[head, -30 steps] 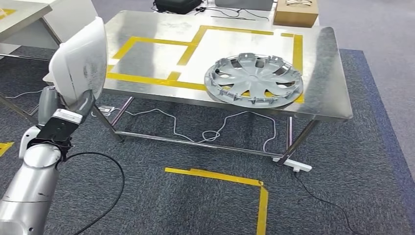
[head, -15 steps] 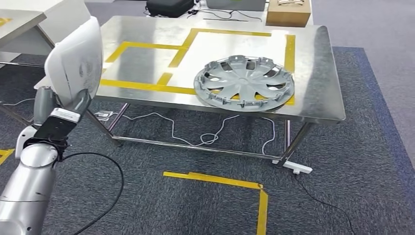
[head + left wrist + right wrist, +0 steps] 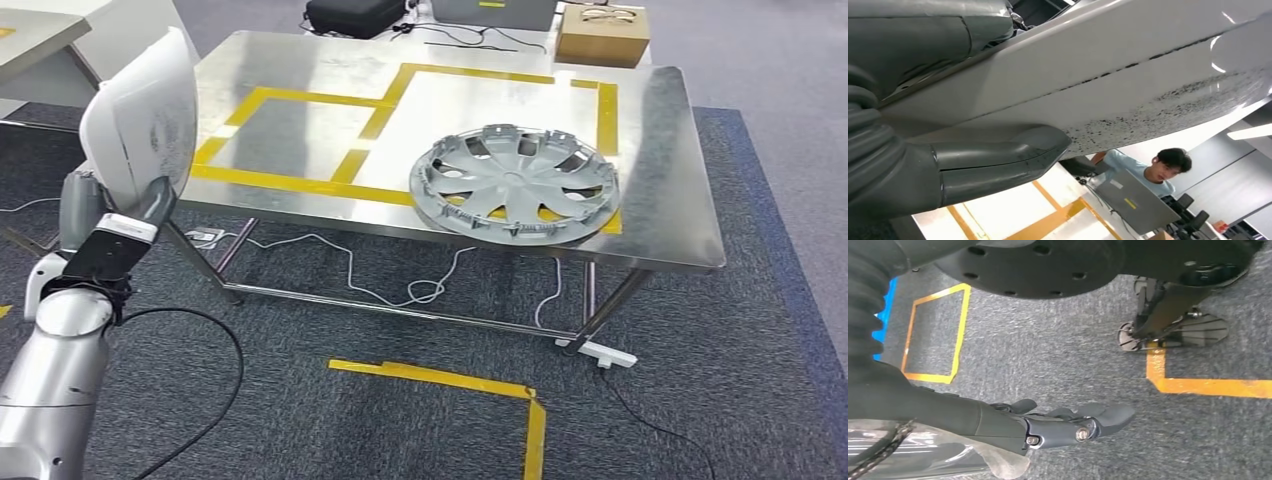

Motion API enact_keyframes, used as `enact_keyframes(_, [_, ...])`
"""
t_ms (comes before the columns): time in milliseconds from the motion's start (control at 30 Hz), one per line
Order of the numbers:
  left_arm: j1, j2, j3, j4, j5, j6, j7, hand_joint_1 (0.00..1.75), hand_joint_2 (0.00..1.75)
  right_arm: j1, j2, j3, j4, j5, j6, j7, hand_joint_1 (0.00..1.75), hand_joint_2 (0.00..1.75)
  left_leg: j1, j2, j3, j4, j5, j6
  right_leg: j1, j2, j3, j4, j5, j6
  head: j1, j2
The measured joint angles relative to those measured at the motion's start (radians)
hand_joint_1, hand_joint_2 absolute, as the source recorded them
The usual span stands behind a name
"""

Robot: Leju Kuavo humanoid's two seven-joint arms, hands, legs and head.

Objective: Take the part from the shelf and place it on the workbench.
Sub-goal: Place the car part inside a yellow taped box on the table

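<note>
Workbench (image 3: 300,60) is the reference for all positions below. Compared with the two earlier head views, the whole scene has shifted slightly in the picture: the workbench, the hubcap (image 3: 515,183) on it and the floor tape (image 3: 440,378) all shift together, so this is camera motion from the robot walking or turning, not motion of the things. The part (image 3: 140,125), a white curved panel speckled with dark marks, keeps the same pose against the left arm throughout. It stands roughly upright, just off the near left corner of the workbench and above floor level, not yet over the marked surface. The left hand (image 3: 150,205) grasps the part at its lower edge; the left wrist view confirms this, with the thick thumb (image 3: 1003,155) pressed flat against the panel's underside. The right hand (image 3: 1068,427) hangs low over the carpet, well apart from the workbench, fingers gently curled in and holding nothing. A person (image 3: 1148,172) sits beyond the far side of the workbench behind a laptop (image 3: 1133,200). Judgement: the pickup step is complete and the carry is in progress; the robot appears to be closing on the workbench. The yellow tape (image 3: 290,185) outlines two bays; the hubcap occupies the near right area, partly across the tape, so the left bay looks like the free one. The next move likely calls for bringing the part over the near left edge and lowering it flat, with care that the tall panel does not strike the edge.
</note>
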Motion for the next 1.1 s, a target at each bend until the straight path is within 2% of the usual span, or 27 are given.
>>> enact_keyframes(67, [0.001, -0.001, 0.0, 0.0, 0.0, 0.003, 0.0, 1.75, 1.75, 0.0, 0.0, 0.0, 0.0, 0.0, 0.001, 0.0, 0.0, 1.75, -0.001, 0.001, 0.005, 0.0, -0.008, 0.007, -0.001, 0.0, -0.083, 0.136, -0.047, 0.004, 0.002, 0.0])
enact_keyframes(100, [0.002, -0.001, 0.0, 0.0, -0.001, 0.004, 0.0, 1.75, 1.75, 0.001, 0.0, 0.0, 0.0, 0.0, 0.002, 0.0, 0.0, 1.75, -0.002, 0.0, 0.009, 0.001, -0.012, 0.008, -0.002, 0.0, -0.119, 0.182, -0.052, 0.005, 0.002, 0.0])
enact_keyframes(133, [0.003, -0.001, 0.0, 0.0, -0.001, 0.004, 0.0, 1.75, 1.75, 0.002, 0.0, 0.0, 0.0, 0.001, 0.003, -0.001, 0.0, 1.75, -0.003, 0.0, 0.015, 0.001, -0.017, 0.008, -0.002, 0.0, -0.138, 0.196, -0.037, 0.005, 0.002, 0.0])
enact_keyframes(167, [0.003, -0.002, 0.0, 0.0, -0.001, 0.005, 0.0, 1.75, 1.75, 0.004, 0.0, 0.0, 0.0, 0.001, 0.004, -0.004, 0.0, 1.75, -0.004, -0.001, 0.023, 0.001, -0.023, 0.007, -0.001, 0.0, -0.138, 0.171, -0.003, 0.003, 0.002, 0.0])
enact_keyframes(233, [0.004, -0.001, 0.002, 0.0, -0.001, 0.006, 0.0, 1.75, 1.75, 0.006, 0.0, 0.0, 0.0, 0.002, 0.007, -0.014, 0.0, 1.75, -0.005, -0.002, 0.042, 0.001, -0.037, 0.004, 0.0, 0.0, -0.093, 0.046, 0.083, -0.005, 0.002, 0.0])
enact_keyframes(267, [0.004, 0.001, 0.004, 0.0, -0.001, 0.007, 0.0, 1.75, 1.75, 0.006, 0.0, 0.0, 0.0, 0.002, 0.011, -0.022, 0.0, 1.75, -0.006, -0.003, 0.048, 0.001, -0.044, 0.0, 0.002, 0.0, -0.064, -0.014, 0.108, -0.009, 0.002, 0.0])
enact_keyframes(300, [0.004, 0.004, 0.005, -0.001, -0.002, 0.007, 0.0, 1.75, 1.75, 0.005, 0.0, 0.0, 0.0, 0.002, 0.017, -0.032, 0.0, 1.75, -0.007, -0.003, 0.051, 0.001, -0.048, -0.004, 0.003, 0.0, -0.045, -0.052, 0.118, -0.013, 0.002, 0.0])
enact_keyframes(367, [0.004, 0.014, 0.008, -0.001, -0.005, 0.006, -0.001, 1.75, 1.75, 0.004, 0.0, 0.0, 0.0, 0.002, 0.029, -0.049, 0.0, 1.75, -0.008, -0.003, 0.053, -0.001, -0.053, -0.014, 0.006, 0.001, -0.03, -0.072, 0.11, -0.019, 0.001, 0.0])
enact_keyframes(433, [0.004, 0.026, 0.013, -0.004, -0.007, 0.005, -0.002, 1.75, 1.75, 0.005, 0.002, 0.0, 0.0, 0.002, 0.034, -0.054, 0.0, 1.75, -0.008, -0.002, 0.058, 0.002, -0.063, -0.025, 0.002, 0.001, -0.02, -0.079, 0.107, -0.028, 0.0, 0.0])
enact_keyframes(467, [0.003, 0.032, 0.017, -0.006, -0.007, 0.005, -0.003, 1.75, 1.75, 0.006, 0.003, 0.0, 0.0, 0.002, 0.034, -0.054, 0.0, 1.75, -0.007, -0.001, 0.053, 0.021, -0.074, -0.031, -0.001, 0.001, -0.012, -0.083, 0.104, -0.033, -0.003, 0.0])
enact_keyframes(500, [0.002, 0.038, 0.021, -0.007, -0.007, 0.004, -0.003, 1.75, 1.75, 0.006, 0.004, 0.0, 0.0, 0.002, 0.035, -0.055, 0.0, 1.75, -0.007, -0.001, 0.035, 0.061, -0.091, -0.037, -0.004, 0.0, -0.002, -0.088, 0.1, -0.038, -0.006, 0.0])
enact_keyframes(567, [0.004, 0.044, 0.026, -0.008, -0.007, 0.003, -0.004, 1.75, 1.75, 0.004, 0.004, 0.0, 0.0, 0.002, 0.043, -0.062, 0.0, 1.75, -0.003, -0.001, -0.036, 0.19, -0.134, -0.045, -0.004, 0.0, 0.012, -0.089, 0.09, -0.045, -0.01, 0.0])
enact_keyframes(600, [0.009, 0.045, 0.027, -0.008, -0.007, 0.003, -0.004, 1.75, 1.75, 0.004, 0.004, 0.0, 0.0, 0.003, 0.051, -0.068, 0.0, 1.75, -0.001, -0.001, -0.074, 0.248, -0.146, -0.049, -0.004, 0.0, 0.018, -0.089, 0.084, -0.046, -0.01, 0.0])
enact_keyframes(633, [0.015, 0.046, 0.029, -0.008, -0.007, 0.002, -0.004, 1.75, 1.75, 0.005, 0.004, 0.0, 0.0, 0.003, 0.06, -0.074, 0.0, 1.75, 0.002, -0.001, -0.101, 0.279, -0.142, -0.051, -0.004, 0.0, 0.026, -0.089, 0.078, -0.046, -0.01, 0.0])
enact_keyframes(667, [0.02, 0.048, 0.03, -0.008, -0.007, 0.001, -0.004, 1.75, 1.75, 0.007, 0.005, 0.0, 0.0, 0.004, 0.066, -0.08, 0.0, 1.75, 0.004, -0.001, -0.11, 0.273, -0.117, -0.053, -0.005, 0.001, 0.034, -0.089, 0.071, -0.045, -0.01, 0.0])
enact_keyframes(700, [0.024, 0.049, 0.031, -0.008, -0.007, 0.0, -0.005, 1.75, 1.75, 0.008, 0.007, 0.0, 0.0, 0.005, 0.071, -0.084, 0.0, 1.75, 0.006, -0.001, -0.1, 0.23, -0.075, -0.054, -0.005, 0.002, 0.045, -0.088, 0.064, -0.043, -0.01, 0.0])
enact_keyframes(733, [0.027, 0.049, 0.033, -0.009, -0.007, -0.001, -0.005, 1.75, 1.75, 0.008, 0.009, 0.0, 0.0, 0.007, 0.073, -0.087, 0.0, 1.75, 0.008, 0.0, -0.079, 0.165, -0.028, -0.054, -0.005, 0.002, 0.053, -0.088, 0.056, -0.039, -0.01, 0.0])
enact_keyframes(767, [0.03, 0.049, 0.034, -0.01, -0.007, -0.001, -0.006, 1.75, 1.75, 0.008, 0.011, 0.0, 0.0, 0.009, 0.074, -0.088, 0.0, 1.75, 0.007, 0.0, -0.057, 0.105, 0.005, -0.054, -0.004, 0.003, 0.057, -0.086, 0.048, -0.034, -0.01, 0.0])
enact_keyframes(800, [0.033, 0.049, 0.035, -0.012, -0.007, -0.002, -0.007, 1.75, 1.75, 0.007, 0.012, 0.0, 0.0, 0.011, 0.075, -0.089, 0.0, 1.75, 0.007, 0.0, -0.038, 0.057, 0.019, -0.05, -0.002, 0.004, 0.058, -0.084, 0.041, -0.027, -0.011, 0.0])
enact_keyframes(833, [0.036, 0.049, 0.036, -0.014, -0.008, -0.002, -0.008, 1.75, 1.75, 0.005, 0.012, 0.0, 0.0, 0.014, 0.075, -0.088, 0.0, 1.75, 0.005, -0.001, -0.03, 0.032, 0.019, -0.045, -0.001, 0.004, 0.058, -0.084, 0.038, -0.021, -0.01, 0.0])
enact_keyframes(967, [0.047, 0.047, 0.038, -0.019, -0.009, -0.002, -0.008, 1.75, 1.75, 0.005, 0.013, 0.0, 0.0, 0.025, 0.072, -0.084, 0.0, 1.75, 0.006, -0.004, -0.02, 0.019, 0.002, -0.019, -0.001, 0.002, 0.052, -0.071, 0.021, 0.001, -0.006, 0.0])
enact_keyframes(1000, [0.048, 0.047, 0.038, -0.02, -0.009, -0.002, -0.009, 1.75, 1.75, 0.004, 0.013, 0.0, 0.0, 0.026, 0.072, -0.084, 0.0, 1.75, 0.008, -0.003, -0.015, 0.017, -0.001, -0.013, -0.001, 0.001, 0.032, -0.034, 0.004, 0.005, -0.005, 0.0])
enact_keyframes(1033, [0.05, 0.046, 0.038, -0.021, -0.009, -0.002, -0.009, 1.75, 1.75, 0.003, 0.013, 0.0, 0.0, 0.028, 0.072, -0.084, 0.0, 1.75, 0.007, -0.002, -0.012, 0.016, -0.004, -0.008, -0.001, 0.001, -0.002, 0.023, -0.018, 0.008, -0.003, 0.0])
enact_keyframes(1100, [0.056, 0.044, 0.037, -0.022, -0.009, -0.002, -0.009, 1.75, 1.75, 0.001, 0.013, -0.001, 0.0, 0.029, 0.074, -0.085, 0.0, 1.75, 0.005, -0.001, -0.007, 0.016, -0.011, -0.001, 0.0, 0.0, -0.088, 0.159, -0.055, 0.008, -0.002, 0.0])
